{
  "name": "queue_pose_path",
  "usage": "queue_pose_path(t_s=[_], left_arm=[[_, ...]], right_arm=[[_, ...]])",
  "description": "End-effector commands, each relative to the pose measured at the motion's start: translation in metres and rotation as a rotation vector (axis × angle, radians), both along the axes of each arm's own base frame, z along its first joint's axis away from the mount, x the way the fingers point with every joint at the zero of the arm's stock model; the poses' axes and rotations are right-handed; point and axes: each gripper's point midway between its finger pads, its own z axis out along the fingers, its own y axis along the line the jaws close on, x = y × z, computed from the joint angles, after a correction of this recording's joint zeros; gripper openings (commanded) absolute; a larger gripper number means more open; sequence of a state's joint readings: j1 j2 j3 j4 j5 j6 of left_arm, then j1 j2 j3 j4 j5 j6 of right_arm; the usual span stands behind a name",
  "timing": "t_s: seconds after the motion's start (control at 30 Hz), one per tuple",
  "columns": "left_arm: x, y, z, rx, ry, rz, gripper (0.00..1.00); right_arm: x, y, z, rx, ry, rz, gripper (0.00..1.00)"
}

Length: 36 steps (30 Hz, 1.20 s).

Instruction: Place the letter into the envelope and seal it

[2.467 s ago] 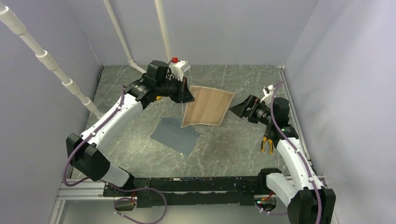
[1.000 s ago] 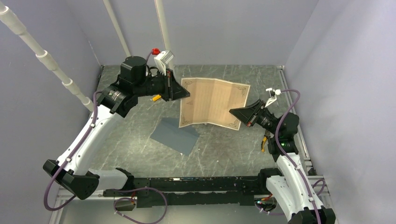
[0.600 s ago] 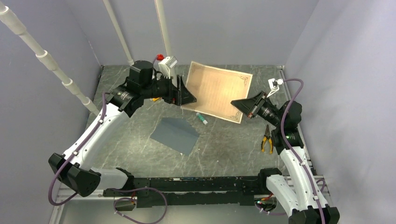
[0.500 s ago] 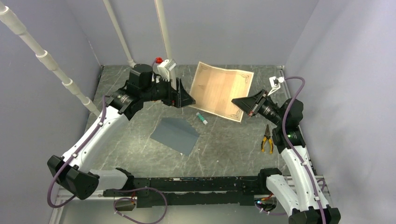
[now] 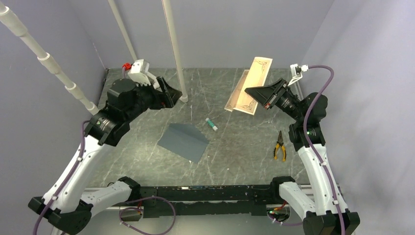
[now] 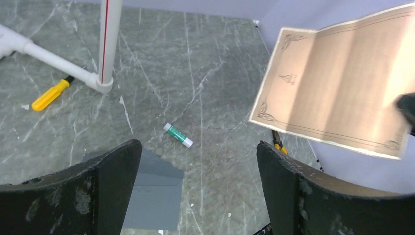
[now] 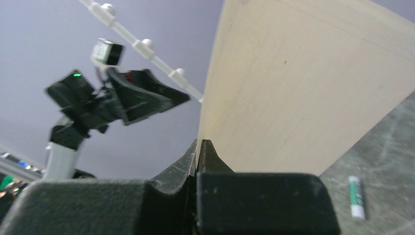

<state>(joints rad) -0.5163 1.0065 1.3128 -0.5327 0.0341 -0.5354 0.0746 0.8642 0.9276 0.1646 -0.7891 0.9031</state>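
Observation:
The tan letter (image 5: 258, 72) with its dark border hangs in the air at the back right, bent along a crease in the top view. My right gripper (image 5: 247, 90) is shut on its edge; in the right wrist view the jaws (image 7: 199, 142) pinch the sheet (image 7: 303, 88). The slate-grey envelope (image 5: 183, 142) lies flat on the table near the middle. My left gripper (image 5: 175, 93) is raised at the back left, open and holding nothing. In the left wrist view, that gripper (image 6: 195, 145) shows the envelope (image 6: 147, 196) below and the letter (image 6: 337, 93) far right.
A green glue stick (image 5: 211, 124) lies between the envelope and the letter. Yellow-handled pliers (image 5: 280, 146) rest by the right arm. A yellow screwdriver (image 6: 49, 95) lies near the foot of the white pipe (image 6: 108, 44). Grey walls close in on three sides.
The left gripper let go of the letter, opened wide and drew back to the left. The right gripper swung the letter up, and it now hangs bent along a crease.

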Motion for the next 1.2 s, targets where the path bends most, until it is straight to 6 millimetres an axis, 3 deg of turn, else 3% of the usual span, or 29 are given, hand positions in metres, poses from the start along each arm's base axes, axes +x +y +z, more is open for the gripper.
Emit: queue_pose_path(t_s=[0.0,0.2,0.37,0.57,0.67,0.87,1.03,1.17], left_arm=[[0.021,-0.01,-0.034,-0.012,0.144,0.03,0.93],[0.039,-0.041,-0.059,-0.107,0.297,-0.101,0.93],[0.046,-0.072,-0.059,-0.258,0.36,-0.271,0.91],[0.025,-0.129,-0.013,-0.525,0.348,-0.677,0.84],[0.012,-0.144,0.008,-0.589,0.339,-0.794,0.86],[-0.019,-0.149,0.053,-0.726,0.242,-1.009,0.87],[-0.05,-0.155,0.074,-0.759,0.183,-1.162,0.87],[-0.064,-0.152,0.088,-0.764,0.11,-1.21,0.87]], right_arm=[[-0.038,0.01,0.075,0.082,-0.217,0.138,0.0],[-0.083,0.011,0.123,0.093,-0.391,0.211,0.0],[-0.112,0.009,0.145,0.118,-0.483,0.23,0.0],[-0.125,0.003,0.161,0.268,-0.484,0.255,0.0],[-0.126,0.002,0.161,0.292,-0.47,0.265,0.0],[-0.122,0.0,0.155,0.319,-0.43,0.252,0.0],[-0.116,0.001,0.151,0.339,-0.4,0.26,0.0],[-0.107,0.002,0.145,0.357,-0.361,0.265,0.0]])
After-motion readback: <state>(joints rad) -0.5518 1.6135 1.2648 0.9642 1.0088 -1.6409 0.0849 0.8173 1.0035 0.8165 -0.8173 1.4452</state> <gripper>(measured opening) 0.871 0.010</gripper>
